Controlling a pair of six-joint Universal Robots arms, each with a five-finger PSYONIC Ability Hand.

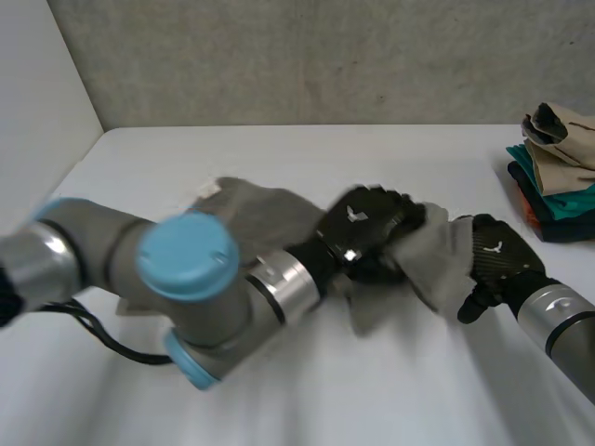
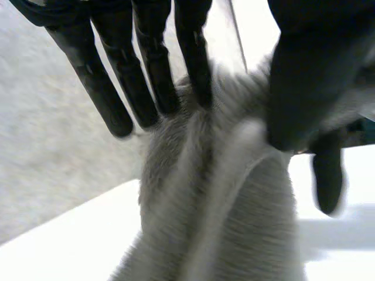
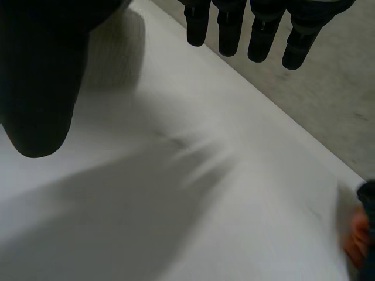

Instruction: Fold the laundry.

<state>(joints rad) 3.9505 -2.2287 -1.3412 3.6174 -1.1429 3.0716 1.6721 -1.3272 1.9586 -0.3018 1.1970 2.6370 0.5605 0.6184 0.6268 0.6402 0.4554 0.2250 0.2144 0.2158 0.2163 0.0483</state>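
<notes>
Mid-fold: my left hand (image 1: 367, 228) pinches the grey cloth (image 1: 437, 253) between thumb and fingers (image 2: 152, 76); my right hand (image 1: 497, 258) hangs slack, empty. Next, I carry the edge across.

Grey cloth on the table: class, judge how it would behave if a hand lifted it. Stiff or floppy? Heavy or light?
Probably floppy: the grey cloth bunches into ridges between the left hand's fingers and thumb. Likely light, since that pinch alone gathers it. It would probably drape and trail, as part lies spread on the table.
</notes>
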